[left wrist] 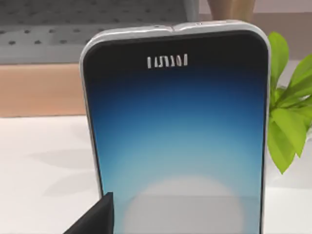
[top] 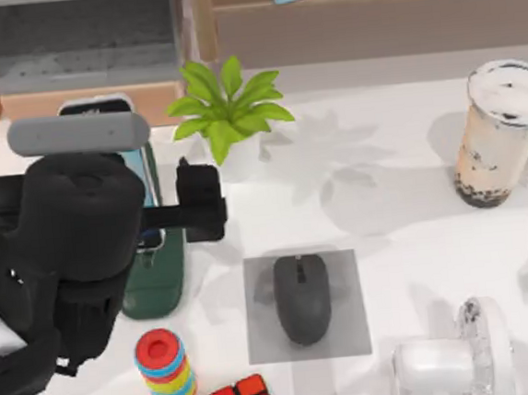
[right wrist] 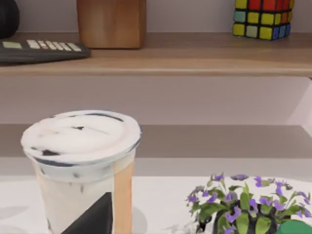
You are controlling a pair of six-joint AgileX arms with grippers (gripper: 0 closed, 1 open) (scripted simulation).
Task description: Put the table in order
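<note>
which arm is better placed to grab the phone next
Left. Its claw sits beside the phone, which fills its wrist view. The right arm's camera faces the milk tea cup at the table's right.

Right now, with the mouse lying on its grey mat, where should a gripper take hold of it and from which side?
Grip the mouse across its narrow middle, coming straight down from above. It lies flat on the mat with its long axis running toward the shelf, so its two curved long flanks face the table's left and right, free of neighbours. The low domed back likely offers no hold from the side.
</note>
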